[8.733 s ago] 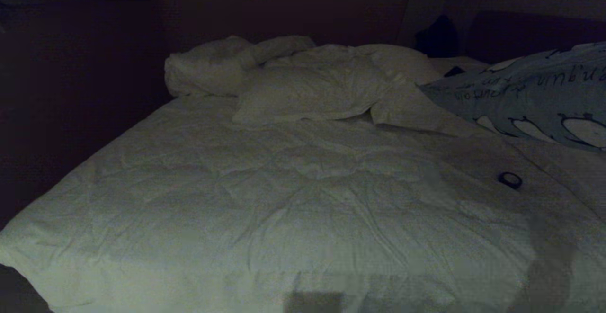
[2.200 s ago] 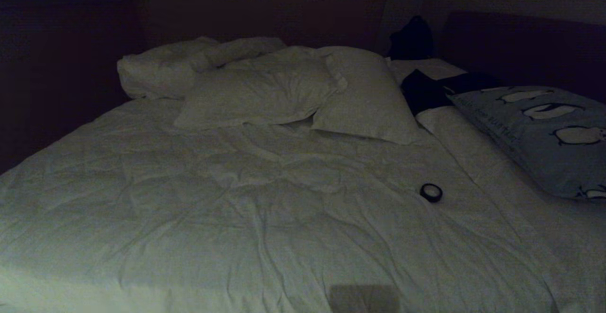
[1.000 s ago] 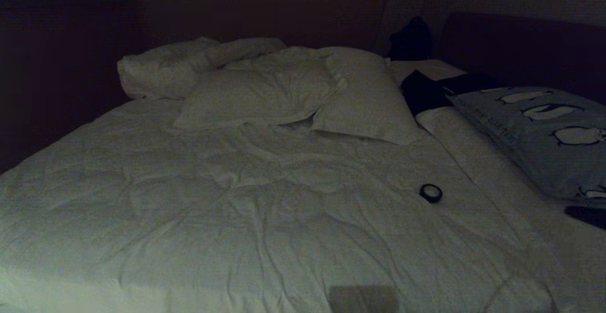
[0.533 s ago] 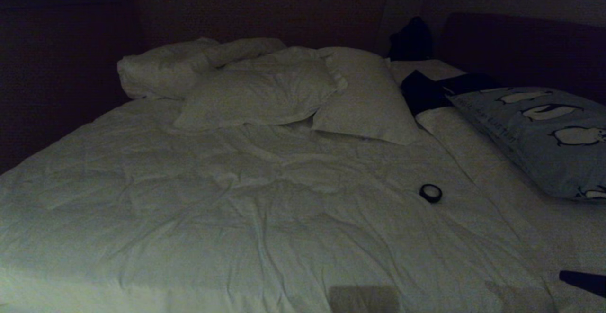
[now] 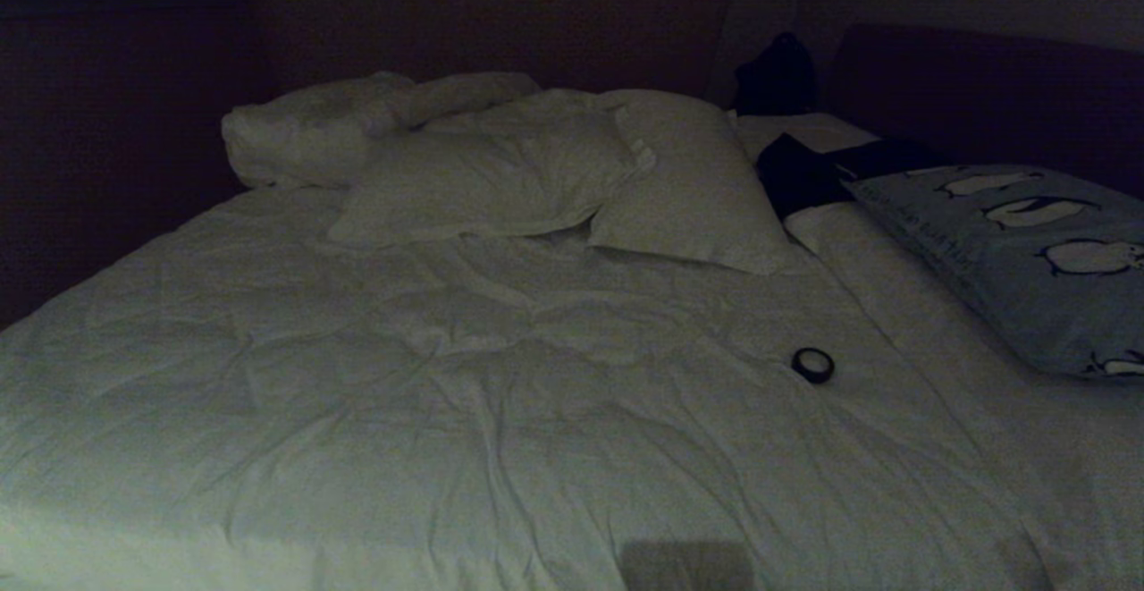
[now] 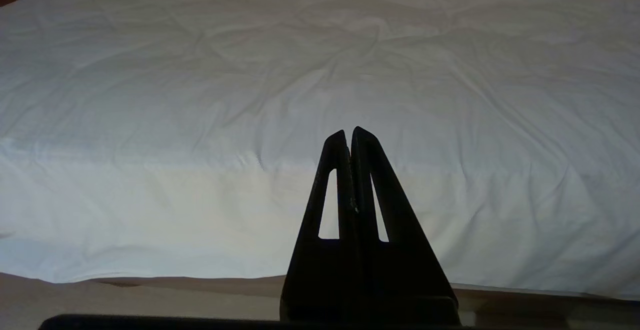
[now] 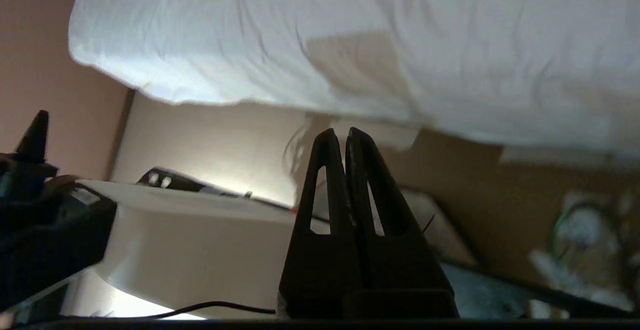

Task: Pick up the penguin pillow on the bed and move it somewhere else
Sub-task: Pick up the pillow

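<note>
We find the penguin pillow [image 5: 1028,260] at the right side of the bed [image 5: 500,394], lying beside the plain white pillows [image 5: 572,175] and running off the head view's right edge. Neither arm appears in the head view. The right gripper [image 7: 338,133] hangs below the duvet's overhanging edge, near the floor and the robot's own base, its jaws pressed together on nothing. The left gripper [image 6: 348,131] sits parked facing the front of the bed, jaws likewise closed and empty.

We judge the pillow already set down, so the step in hand is tucking the right arm away. To do it well, we would keep the jaws closed and swing clear of the hanging duvet edge, so no fabric gets caught and dragged.

Much is hard to read. The pillow's right end is cut off, so we cannot tell how near the bed's edge it sits. A small dark ring [image 5: 812,365] lies on the duvet; we cannot tell what it is. Dark shapes [image 5: 795,175] at the pillow's far corner stay unidentifiable in the gloom.
</note>
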Robot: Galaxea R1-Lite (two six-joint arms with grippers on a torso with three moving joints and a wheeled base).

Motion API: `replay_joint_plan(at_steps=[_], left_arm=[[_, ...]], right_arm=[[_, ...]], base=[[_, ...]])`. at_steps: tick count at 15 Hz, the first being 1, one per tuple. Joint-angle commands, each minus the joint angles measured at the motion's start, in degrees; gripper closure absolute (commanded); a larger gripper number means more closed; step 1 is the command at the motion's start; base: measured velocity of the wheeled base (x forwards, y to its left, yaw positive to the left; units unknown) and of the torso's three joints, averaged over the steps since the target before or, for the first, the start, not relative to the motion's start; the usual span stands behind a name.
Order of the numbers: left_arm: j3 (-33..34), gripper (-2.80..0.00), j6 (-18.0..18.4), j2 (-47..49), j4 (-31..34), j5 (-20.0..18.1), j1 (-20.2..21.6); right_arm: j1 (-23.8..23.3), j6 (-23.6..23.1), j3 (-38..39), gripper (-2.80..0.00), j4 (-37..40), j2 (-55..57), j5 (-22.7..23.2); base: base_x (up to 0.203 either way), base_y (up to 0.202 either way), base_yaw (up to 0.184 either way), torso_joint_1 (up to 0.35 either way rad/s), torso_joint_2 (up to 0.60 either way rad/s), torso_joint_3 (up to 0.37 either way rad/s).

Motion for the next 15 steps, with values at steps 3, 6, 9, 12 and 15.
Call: replay_joint_plan(at_steps=[3, 6, 9, 12, 15], left_arm=[[0.1, 0.00, 0.0, 0.0, 0.0, 0.0, 0.0], [0.1, 0.00, 0.0, 0.0, 0.0, 0.0, 0.0], [0.1, 0.00, 0.0, 0.0, 0.0, 0.0, 0.0], [0.1, 0.00, 0.0, 0.0, 0.0, 0.0, 0.0], [0.1, 0.00, 0.0, 0.0, 0.0, 0.0, 0.0]], right_arm=[[0.0, -0.4, 0.5, 0.00, -0.6, -14.4, -12.6], [0.3, -2.8, 0.4, 0.00, -0.9, -19.3, -14.4], [4.1, -2.5, 0.7, 0.00, -0.6, -19.9, -14.5], [4.4, -2.7, 3.8, 0.00, -1.7, -24.8, -15.4], [4.5, -3.0, 5.5, 0.00, -6.7, -29.4, -23.4]], base=[[0.000, 0.000, 0.000, 0.000, 0.00, 0.000], [0.000, 0.000, 0.000, 0.000, 0.00, 0.000], [0.000, 0.000, 0.000, 0.000, 0.00, 0.000], [0.000, 0.000, 0.000, 0.000, 0.00, 0.000], [0.000, 0.000, 0.000, 0.000, 0.00, 0.000]])
